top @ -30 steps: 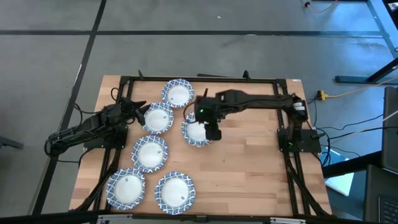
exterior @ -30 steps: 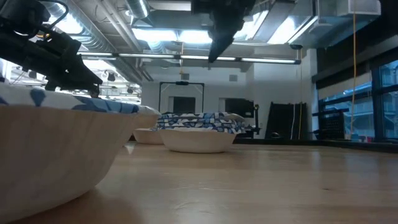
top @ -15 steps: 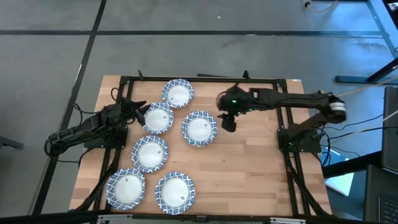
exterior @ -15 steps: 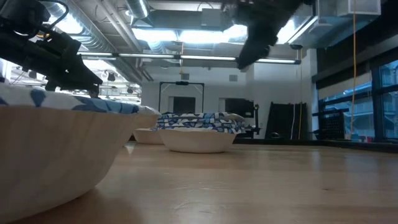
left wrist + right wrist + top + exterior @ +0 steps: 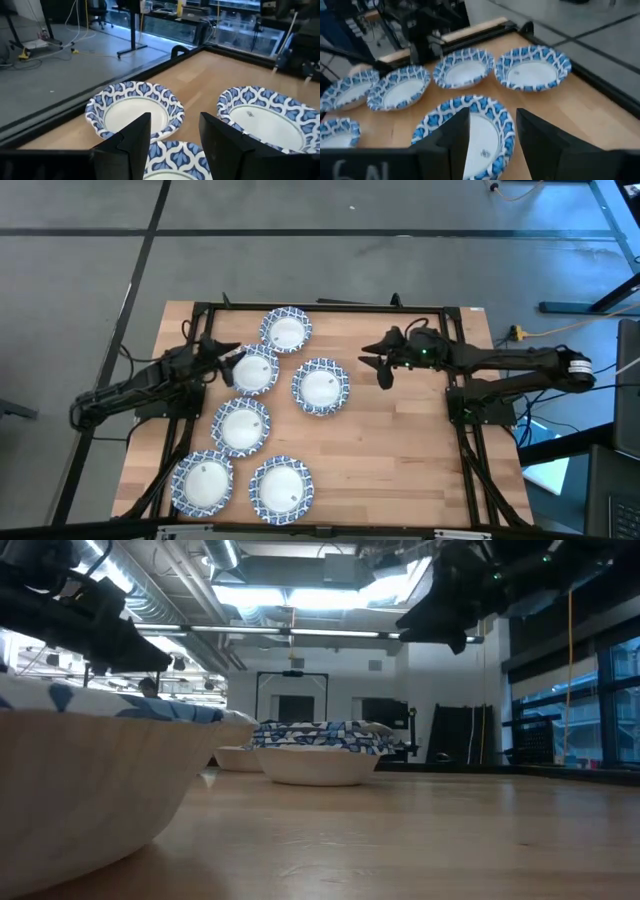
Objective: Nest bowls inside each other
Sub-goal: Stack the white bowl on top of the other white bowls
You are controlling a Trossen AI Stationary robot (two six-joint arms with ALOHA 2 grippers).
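I see my right hand [image 5: 380, 366] stretched level, right of center, fingers spread and empty. Left hand [image 5: 228, 358] hovers open over the upper-left bowl [image 5: 253, 370], seemingly not touching. Six bowls [image 5: 320, 387] sit left on the bench [image 5: 400, 450].

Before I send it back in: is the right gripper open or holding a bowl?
Open and empty. The right gripper hangs above bare table beside the middle bowl, fingers spread with nothing between.

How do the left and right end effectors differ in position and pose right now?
The left end effector hovers at the rim of a bowl; the right end effector hangs over bare table, beside another bowl. The left points toward table centre from the left, the right from the right. Both are open and empty.
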